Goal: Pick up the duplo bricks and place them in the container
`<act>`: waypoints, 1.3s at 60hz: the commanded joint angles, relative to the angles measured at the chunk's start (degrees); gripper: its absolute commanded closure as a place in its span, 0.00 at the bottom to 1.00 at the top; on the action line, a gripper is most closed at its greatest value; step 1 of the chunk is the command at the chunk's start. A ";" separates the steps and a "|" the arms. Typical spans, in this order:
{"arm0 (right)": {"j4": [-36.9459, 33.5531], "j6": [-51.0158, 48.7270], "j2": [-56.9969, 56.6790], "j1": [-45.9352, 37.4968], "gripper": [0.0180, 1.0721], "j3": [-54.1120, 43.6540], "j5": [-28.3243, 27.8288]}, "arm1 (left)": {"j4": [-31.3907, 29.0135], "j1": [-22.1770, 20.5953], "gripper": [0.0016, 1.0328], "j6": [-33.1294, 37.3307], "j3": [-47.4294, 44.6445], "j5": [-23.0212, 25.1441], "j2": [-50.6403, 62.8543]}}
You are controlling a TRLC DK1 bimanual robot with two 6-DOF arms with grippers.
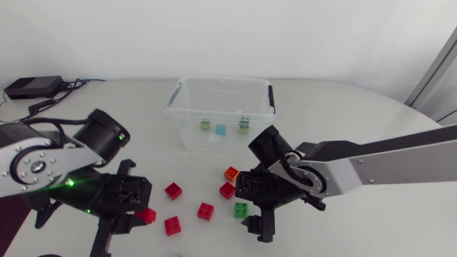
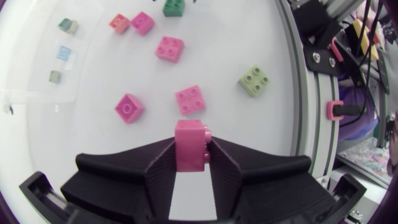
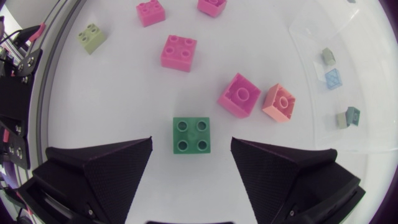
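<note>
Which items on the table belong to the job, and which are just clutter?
Job: container, red brick in left jaws, green brick between open right jaws, four loose red bricks, orange brick, yellow-green brick, small bricks already inside.
Lying about: black box, cables.

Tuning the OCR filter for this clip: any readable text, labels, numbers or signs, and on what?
No readable text in any view.
container: small pale patch near its base, too small to tell if it bears print.
green brick studs: no lettering resolves.
left claw, shut on a red brick, and right claw: plain black, no marks.
</note>
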 commanded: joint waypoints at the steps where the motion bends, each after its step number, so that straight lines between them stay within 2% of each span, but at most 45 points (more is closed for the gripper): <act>1: 0.83 -0.73 2.24 -0.30 0.13 0.71 -0.25 | -1.12 2.73 0.73 1.74 4.91 2.35 -0.84; 10: 1.62 -0.20 3.38 -0.48 0.14 1.14 -1.04 | 0.46 5.72 0.73 -0.45 9.66 6.48 0.57; 17: 1.62 0.32 5.05 -0.65 0.30 2.11 -1.83 | 4.15 6.60 0.73 -4.23 13.08 9.20 2.85; 21: 1.62 0.50 6.02 -0.65 0.43 2.46 -1.92 | 6.44 6.51 0.73 -6.87 15.11 9.99 4.61; 25: 1.45 0.76 6.99 -0.74 0.66 2.90 -2.36 | 9.69 6.77 0.73 -10.30 17.13 10.70 6.37; 27: 1.45 0.76 7.08 -0.74 0.73 2.90 -2.36 | 10.48 6.77 0.73 -11.18 18.27 10.96 7.42; 28: 1.45 0.76 7.08 -0.74 0.80 2.90 -2.54 | 12.50 6.95 0.73 -13.81 19.50 10.96 8.57; 35: 0.66 0.94 5.67 -0.83 0.81 2.29 -2.62 | 19.01 7.48 0.71 -19.61 22.58 11.14 12.70; 38: 0.22 1.03 4.26 -1.18 0.86 2.11 -2.71 | 21.20 7.57 0.70 -22.51 25.21 11.14 15.42; 45: -1.98 1.11 0.40 -2.59 0.86 2.11 -2.71 | 26.65 7.74 0.70 -28.75 30.40 11.14 21.22; 55: -5.67 1.11 -5.40 -3.55 0.86 2.46 -2.71 | 28.59 8.09 0.68 -32.36 37.96 11.14 28.34; 59: -6.38 1.29 -7.16 -3.82 0.86 2.90 -2.71 | 28.85 8.27 0.63 -32.97 40.33 11.14 30.63; 62: -7.69 1.55 -8.74 -4.17 0.86 4.22 -2.71 | 28.94 8.80 0.48 -33.68 42.97 11.05 33.18; 66: -9.36 1.64 -9.97 -4.78 0.86 6.24 -2.71 | 29.29 9.23 0.13 -33.76 45.43 9.29 36.16; 67: -9.89 1.64 -10.24 -5.05 0.86 7.03 -2.80 | 30.08 9.32 0.08 -33.76 45.60 8.50 36.87; 74: -11.91 1.55 -11.29 -7.07 0.86 11.25 -2.98 | 31.40 10.47 0.06 -34.47 44.99 7.80 36.95; 78: -11.91 1.99 -11.47 -8.56 0.86 14.06 -3.15 | 29.90 11.70 0.06 -34.82 43.23 7.80 34.49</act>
